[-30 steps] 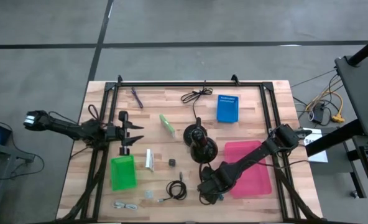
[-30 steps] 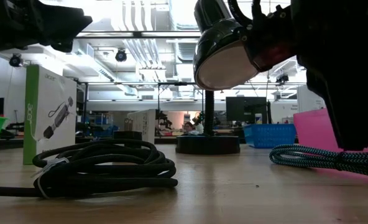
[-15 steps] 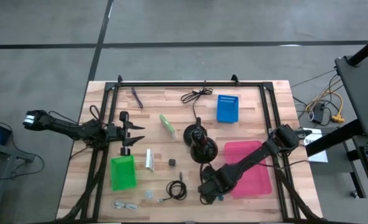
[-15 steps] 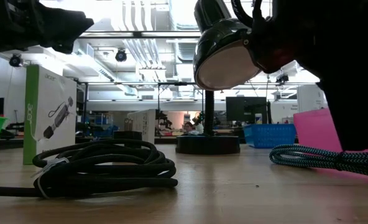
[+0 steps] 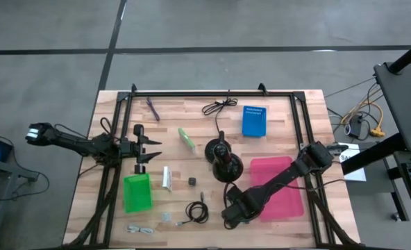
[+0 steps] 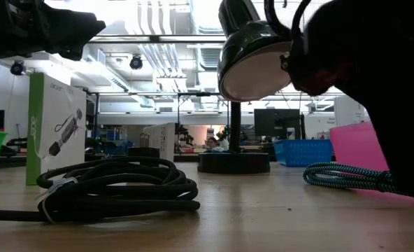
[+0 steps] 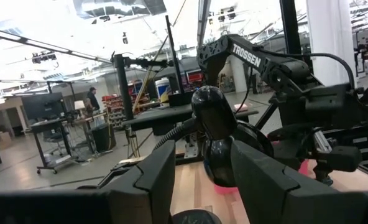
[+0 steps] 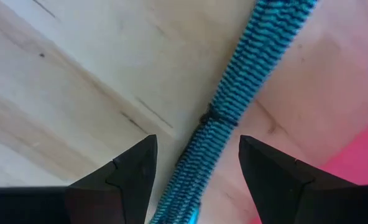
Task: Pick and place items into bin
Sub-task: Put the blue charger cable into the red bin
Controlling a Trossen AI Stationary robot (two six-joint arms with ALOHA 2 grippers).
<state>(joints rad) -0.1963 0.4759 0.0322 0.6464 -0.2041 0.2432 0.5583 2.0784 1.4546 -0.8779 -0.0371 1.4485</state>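
Observation:
My right gripper (image 5: 232, 217) points down near the table's front edge, just left of the pink bin (image 5: 283, 187). It is open, with one finger on each side of a teal-and-black braided cable (image 8: 246, 81) that lies on the wood; the low view shows this cable (image 6: 350, 175) resting beside the bin. My left gripper (image 5: 148, 150) waits open at the left, above the green bin (image 5: 137, 193). Loose on the table are a coiled black cable (image 5: 197, 212), a tiny black cube (image 5: 191, 180), a purple pen (image 5: 153, 107), and green (image 5: 187, 139) and white (image 5: 166, 177) packets.
A black round-based lamp (image 5: 223, 161) stands mid-table, close to my right arm. A blue bin (image 5: 254, 120) and a loose black cord (image 5: 219, 106) lie at the far side. Clear bits (image 5: 141, 228) lie at the front left. A black frame (image 5: 212, 94) rims the table.
My right gripper has rolled about its downward-pointing axis over the teal braided cable, staying open. Nothing on the table has moved.

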